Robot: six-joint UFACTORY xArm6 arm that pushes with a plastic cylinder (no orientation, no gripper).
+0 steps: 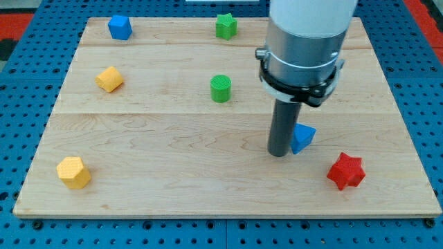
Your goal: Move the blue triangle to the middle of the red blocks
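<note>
The blue triangle [302, 137] lies on the wooden board [173, 152] at the view's right of centre, partly hidden behind my rod. My tip [279, 153] rests on the board right against the triangle's left side. A red star [346, 171] lies to the lower right of the triangle, a short gap away. I see only this one red block; the arm's grey body covers part of the board's upper right.
A blue block [120, 27] sits at the top left, a green star [225, 25] at the top centre, a green cylinder [221, 88] near the middle. Yellow blocks lie at the left [109, 79] and lower left [73, 172].
</note>
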